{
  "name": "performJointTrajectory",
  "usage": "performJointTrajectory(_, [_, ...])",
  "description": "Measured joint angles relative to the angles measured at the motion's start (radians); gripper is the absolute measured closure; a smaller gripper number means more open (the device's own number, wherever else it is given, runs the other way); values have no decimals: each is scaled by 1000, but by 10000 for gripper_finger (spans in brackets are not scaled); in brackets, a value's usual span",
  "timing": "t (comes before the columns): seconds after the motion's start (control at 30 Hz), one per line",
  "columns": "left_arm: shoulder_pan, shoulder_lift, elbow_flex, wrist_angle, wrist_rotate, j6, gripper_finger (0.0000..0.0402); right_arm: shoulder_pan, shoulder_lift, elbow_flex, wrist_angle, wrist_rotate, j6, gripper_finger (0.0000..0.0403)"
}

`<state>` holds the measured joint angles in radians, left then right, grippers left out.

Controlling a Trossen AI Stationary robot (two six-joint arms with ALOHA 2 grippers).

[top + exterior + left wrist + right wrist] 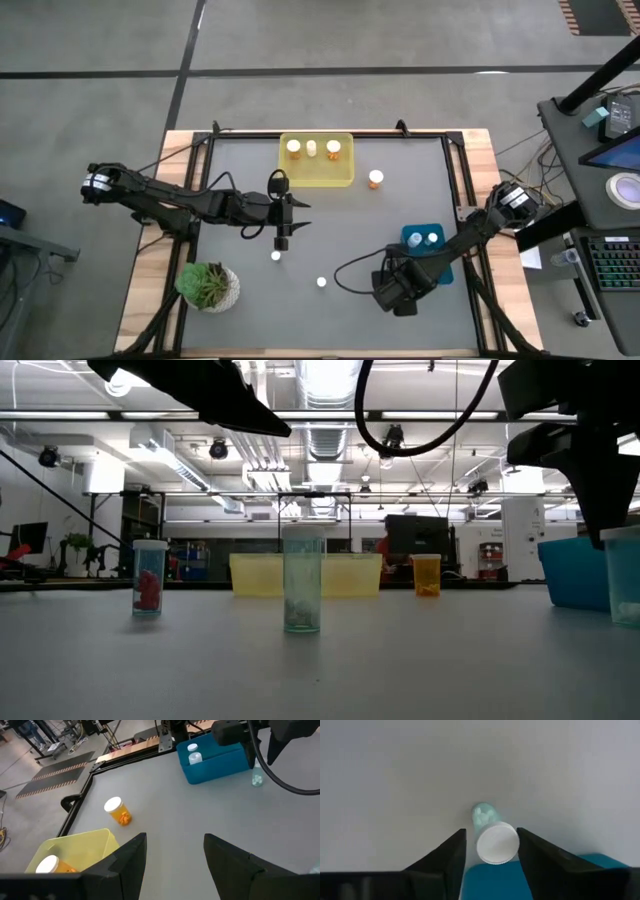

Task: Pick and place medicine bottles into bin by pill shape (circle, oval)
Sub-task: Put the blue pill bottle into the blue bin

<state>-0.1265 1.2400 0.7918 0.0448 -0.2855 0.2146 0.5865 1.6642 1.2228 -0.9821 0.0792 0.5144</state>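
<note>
Grey matte tabletop fills the right wrist view, and on it stands the small clear bottle (495, 842) I am working on. Pale green pills show through its wall under a white screw cap. Seen from above, it sits toward 5 o'clock of the table's centre, hidden under my own wrist.

My right gripper (491, 834) straddles it at cap height, with one finger just at the cap's edge and a sliver of table showing on the other side. The fingers are apart and not yet clamped.

I judge the bottle to be very light, stiff and smooth-sided. It is apt to tip or skid if one finger arrives first, and to squirt out if pinched only on the cap's rim. A hold lower down, with both pads square across the cap's skirt or the body just beneath it, looks safest.

The blue bin (220, 764) lies just beside, at about 1 o'clock from the gripper, with two white-capped bottles already in it.

Farther out, two loose bottles (321, 282) stand toward 6 and 8 o'clock. My left gripper (175, 837) hangs over bare table near the second of them (276, 255) with its fingers spread.

An orange bottle (375, 179) stands near 1 o'clock, beside the yellow bin (316, 178) at 12.
</note>
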Motion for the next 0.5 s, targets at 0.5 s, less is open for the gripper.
performJointTrajectory(0.5, [0, 0, 0, 0, 0, 0, 220, 0, 0, 16, -11, -1, 7, 289])
